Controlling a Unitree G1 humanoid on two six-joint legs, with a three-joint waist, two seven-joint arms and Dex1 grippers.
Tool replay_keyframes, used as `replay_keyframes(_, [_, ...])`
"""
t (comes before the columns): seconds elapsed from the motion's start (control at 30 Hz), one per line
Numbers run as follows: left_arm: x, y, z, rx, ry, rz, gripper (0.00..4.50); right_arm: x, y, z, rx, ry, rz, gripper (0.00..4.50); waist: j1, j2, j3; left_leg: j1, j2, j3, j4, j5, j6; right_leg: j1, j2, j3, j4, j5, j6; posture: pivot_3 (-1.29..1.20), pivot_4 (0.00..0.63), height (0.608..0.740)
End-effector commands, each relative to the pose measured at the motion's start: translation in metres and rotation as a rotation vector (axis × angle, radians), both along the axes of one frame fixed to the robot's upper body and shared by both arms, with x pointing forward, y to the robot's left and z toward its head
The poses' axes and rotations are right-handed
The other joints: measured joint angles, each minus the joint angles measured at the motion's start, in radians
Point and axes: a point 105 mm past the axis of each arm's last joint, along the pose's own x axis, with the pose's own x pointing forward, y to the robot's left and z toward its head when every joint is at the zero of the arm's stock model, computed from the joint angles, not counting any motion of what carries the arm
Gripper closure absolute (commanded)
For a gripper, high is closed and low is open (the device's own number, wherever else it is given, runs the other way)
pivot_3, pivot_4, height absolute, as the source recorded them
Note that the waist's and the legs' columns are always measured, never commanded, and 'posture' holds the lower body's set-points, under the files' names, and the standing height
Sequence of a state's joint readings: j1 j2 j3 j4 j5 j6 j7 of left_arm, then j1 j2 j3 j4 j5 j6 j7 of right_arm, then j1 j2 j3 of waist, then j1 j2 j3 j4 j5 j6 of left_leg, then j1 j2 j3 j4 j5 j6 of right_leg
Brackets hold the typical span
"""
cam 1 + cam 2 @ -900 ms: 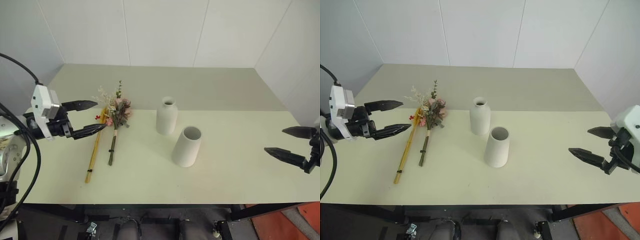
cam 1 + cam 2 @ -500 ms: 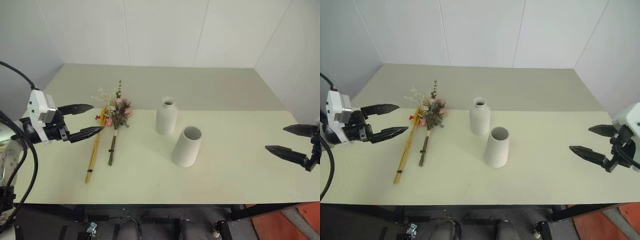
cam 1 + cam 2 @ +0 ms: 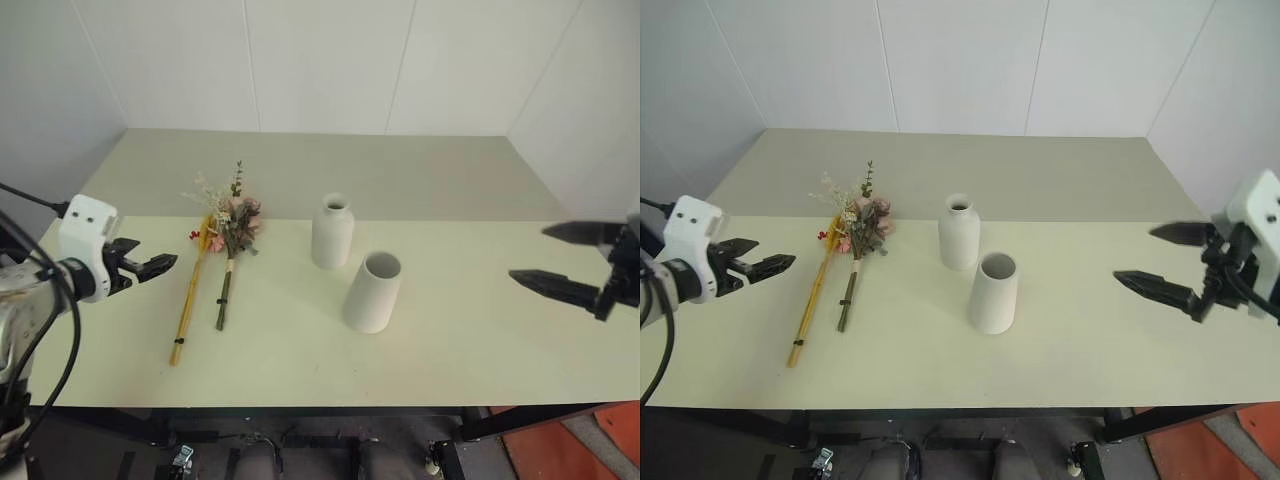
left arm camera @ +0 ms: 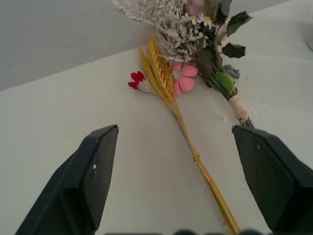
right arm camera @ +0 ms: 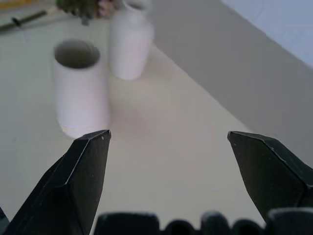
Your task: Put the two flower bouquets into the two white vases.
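Note:
Two bouquets lie side by side on the left of the table: a slim bunch of yellow-orange stalks (image 3: 188, 300) and a fuller bunch of pink roses (image 3: 233, 222) with leaves and white sprigs. Right of them stands a narrow-necked white vase (image 3: 333, 232), and nearer me a wide-mouthed white vase (image 3: 373, 292), both upright and empty. My left gripper (image 3: 770, 256) hovers open left of the stalks, apart from them and holding nothing. In the left wrist view the stalks (image 4: 168, 100) lie between its fingers (image 4: 95, 166). My right gripper (image 3: 528, 253) hangs open at the right, well clear of the vases.
The pale table (image 3: 480, 350) runs back to a white panelled wall. Bare tabletop lies between the wide vase and my right gripper, and along the front edge.
My left gripper has drawn back to the left, away from the bouquets, and turned. My right gripper has risen a little and moved inward. Bouquets and vases have stayed put.

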State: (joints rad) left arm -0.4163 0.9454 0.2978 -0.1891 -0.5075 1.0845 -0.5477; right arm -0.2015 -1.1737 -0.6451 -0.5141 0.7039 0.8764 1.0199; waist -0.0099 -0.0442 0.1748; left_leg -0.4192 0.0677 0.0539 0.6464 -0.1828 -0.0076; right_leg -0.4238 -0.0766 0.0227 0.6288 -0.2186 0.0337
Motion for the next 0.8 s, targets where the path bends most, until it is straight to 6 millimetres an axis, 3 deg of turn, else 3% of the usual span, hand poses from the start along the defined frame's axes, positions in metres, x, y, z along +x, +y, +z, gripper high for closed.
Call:
replay_keyframes(0.03, [0.014,-0.016,-0.007,0.002,0.065,0.027,0.45,-0.004,0.024,0.007,-0.02,0.0,0.116,0.0,0.004,0.0,0.0,0.0,0.0,0.0,0.0,0.0,0.0,0.0,0.0,0.0,-0.001,0.0,0.0,0.0,0.15,0.74])
replay_keyframes(0.17, [0.025,-0.03,-0.029,0.002,0.176,0.034,0.45,-0.001,0.032,0.002,-0.047,0.027,0.154,0.0,0.006,0.0,0.0,-0.003,-0.001,0.0,0.0,0.0,0.0,-0.001,0.0,0.0,-0.003,0.001,-0.001,0.0,0.15,0.74])
replay_keyframes(0.57, [0.037,-0.023,-0.065,0.039,0.326,0.118,0.45,-0.009,0.026,-0.012,-0.041,0.061,0.09,0.0,0.008,-0.001,0.0,-0.004,-0.001,0.0,0.0,0.0,0.0,-0.003,0.0,0.0,-0.001,0.003,-0.005,0.0,0.15,0.74])
replay_keyframes(0.67, [0.037,-0.02,-0.07,0.041,0.347,0.126,0.99,-0.01,0.023,-0.011,-0.037,0.054,0.075,0.0,0.009,-0.001,0.0,-0.004,-0.001,0.0,0.0,0.0,0.0,-0.003,0.0,0.0,-0.001,0.003,-0.005,0.0,0.15,0.74])
replay_keyframes(0.8, [0.039,-0.018,-0.072,0.037,0.351,0.132,2.24,-0.01,0.021,-0.012,-0.036,0.053,0.064,0.0,0.009,-0.001,0.0,-0.003,-0.001,0.0,0.0,0.0,0.0,-0.002,0.0,0.0,-0.001,0.003,-0.005,0.0,0.15,0.74])
